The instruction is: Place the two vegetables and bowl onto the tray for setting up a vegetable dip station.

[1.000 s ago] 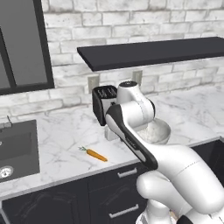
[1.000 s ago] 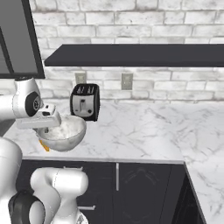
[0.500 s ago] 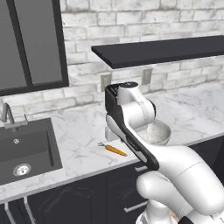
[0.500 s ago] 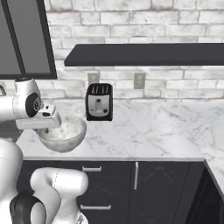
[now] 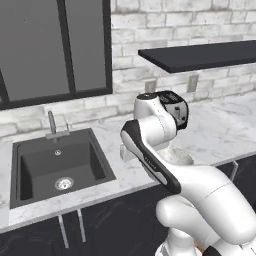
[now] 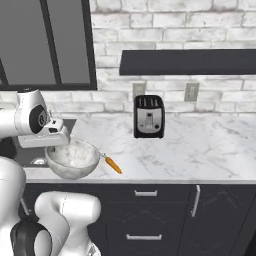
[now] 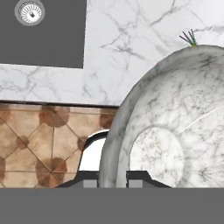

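So I've got my gripper clamped on the bowl rim, carrying it just left of the carrot. Next I need to find the tray and set it down flat.

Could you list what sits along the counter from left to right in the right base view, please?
Bowl held at its rim by the claw → carrot → toaster.
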{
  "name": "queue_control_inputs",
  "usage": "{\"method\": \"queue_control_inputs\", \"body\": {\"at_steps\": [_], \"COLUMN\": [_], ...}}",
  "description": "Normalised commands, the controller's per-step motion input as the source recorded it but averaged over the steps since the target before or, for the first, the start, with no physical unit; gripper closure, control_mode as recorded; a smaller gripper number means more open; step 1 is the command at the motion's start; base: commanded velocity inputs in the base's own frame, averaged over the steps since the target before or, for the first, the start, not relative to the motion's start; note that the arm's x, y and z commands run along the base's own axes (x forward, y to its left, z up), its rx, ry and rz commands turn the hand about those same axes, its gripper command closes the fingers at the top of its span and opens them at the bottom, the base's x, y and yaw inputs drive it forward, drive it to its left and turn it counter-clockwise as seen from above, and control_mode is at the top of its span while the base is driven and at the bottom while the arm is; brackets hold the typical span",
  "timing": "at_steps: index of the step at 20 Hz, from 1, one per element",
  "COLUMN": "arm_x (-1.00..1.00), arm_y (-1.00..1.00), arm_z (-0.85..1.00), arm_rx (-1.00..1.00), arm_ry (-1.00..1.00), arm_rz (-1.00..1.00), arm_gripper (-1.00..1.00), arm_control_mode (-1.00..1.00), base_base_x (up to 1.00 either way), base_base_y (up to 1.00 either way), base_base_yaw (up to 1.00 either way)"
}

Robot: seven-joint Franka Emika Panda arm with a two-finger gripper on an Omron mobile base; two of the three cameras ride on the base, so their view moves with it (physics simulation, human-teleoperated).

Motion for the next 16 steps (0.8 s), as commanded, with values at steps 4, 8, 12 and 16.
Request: {"method": "queue_control_inputs", "body": {"at_steps": [4, 8, 12, 16], "arm_x": [0.0, 0.0, 0.0, 0.0], "arm_y": [0.0, 0.0, 0.0, 0.0], "arm_z": [0.0, 0.0, 0.0, 0.0], "arm_rx": [0.0, 0.0, 0.0, 0.0], "arm_ry": [0.0, 0.0, 0.0, 0.0], "arm_rz": [0.0, 0.0, 0.0, 0.0], "arm_gripper": [1.0, 1.0, 1.0, 1.0], "arm_control_mode": [1.0, 1.0, 1.0, 1.0], "base_base_x": [-0.16, -0.13, -0.14, -0.13], "base_base_y": [0.74, 0.74, 0.74, 0.75], "base_base_yaw": [0.0, 0.0, 0.0, 0.0]}}
